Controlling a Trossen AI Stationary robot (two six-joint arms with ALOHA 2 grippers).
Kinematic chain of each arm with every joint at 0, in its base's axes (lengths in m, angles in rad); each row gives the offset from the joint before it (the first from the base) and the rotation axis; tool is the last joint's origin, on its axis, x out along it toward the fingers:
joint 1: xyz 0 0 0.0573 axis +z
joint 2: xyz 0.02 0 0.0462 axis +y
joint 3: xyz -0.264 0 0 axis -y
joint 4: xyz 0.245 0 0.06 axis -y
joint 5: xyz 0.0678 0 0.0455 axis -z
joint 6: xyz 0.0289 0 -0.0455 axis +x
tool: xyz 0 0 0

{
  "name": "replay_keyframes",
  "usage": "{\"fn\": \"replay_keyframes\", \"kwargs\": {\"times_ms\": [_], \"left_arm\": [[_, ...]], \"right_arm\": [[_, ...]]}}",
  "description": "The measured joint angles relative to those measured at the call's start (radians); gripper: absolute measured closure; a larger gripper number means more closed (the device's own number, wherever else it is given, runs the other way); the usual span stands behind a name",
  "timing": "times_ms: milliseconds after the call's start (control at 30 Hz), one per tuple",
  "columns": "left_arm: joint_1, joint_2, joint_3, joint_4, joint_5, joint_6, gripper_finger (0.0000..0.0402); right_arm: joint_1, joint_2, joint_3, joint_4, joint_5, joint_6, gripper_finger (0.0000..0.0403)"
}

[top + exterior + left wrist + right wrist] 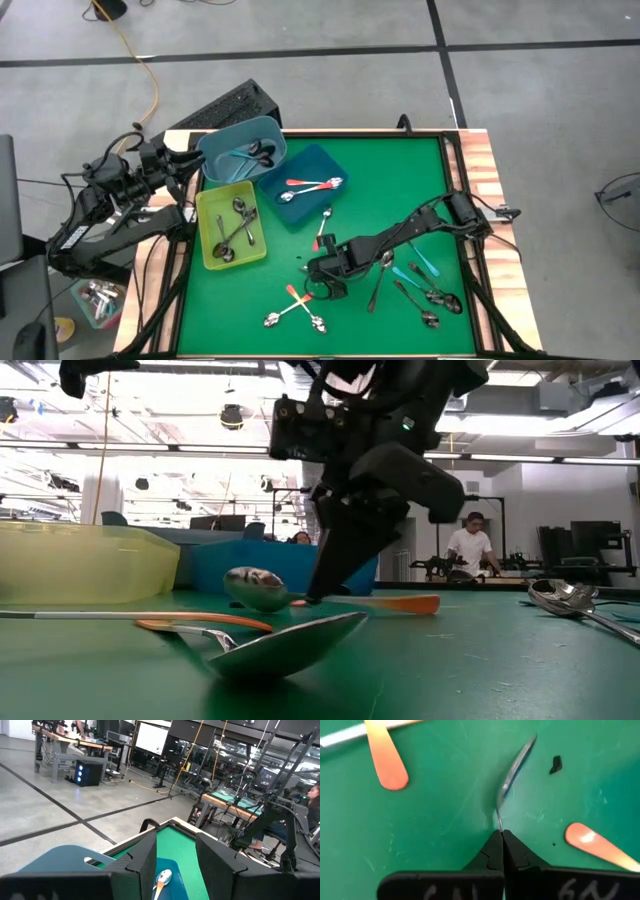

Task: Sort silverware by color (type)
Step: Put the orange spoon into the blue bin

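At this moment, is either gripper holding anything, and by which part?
The right gripper is shut on a spoon lying on the green mat, pinching the thin end of its handle. The left gripper holds nothing.

Bright even overhead lighting, ceiling lamps glaring in low view, nearest spoon (290, 645) blurred, soft shadows

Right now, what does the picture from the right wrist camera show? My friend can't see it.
The right gripper is shut on a thin silver spoon, pinching its handle down on the green table. Two orange spoon handles lie nearby, one on each side.
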Motion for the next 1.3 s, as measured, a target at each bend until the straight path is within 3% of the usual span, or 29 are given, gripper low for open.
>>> {"fn": "replay_keyframes", "kwargs": {"times_ms": [867, 1300], "left_arm": [[0.0, 0.0, 0.0, 0.0, 0.0, 0.001, 0.028], [0.0, 0.0, 0.0, 0.0, 0.0, 0.001, 0.028]], "right_arm": [[-0.012, -0.006, 0.137, -0.188, 0.017, -0.084, 0.0402], [-0.074, -0.007, 0.323, -0.334, 0.018, -0.277, 0.0402]]}}
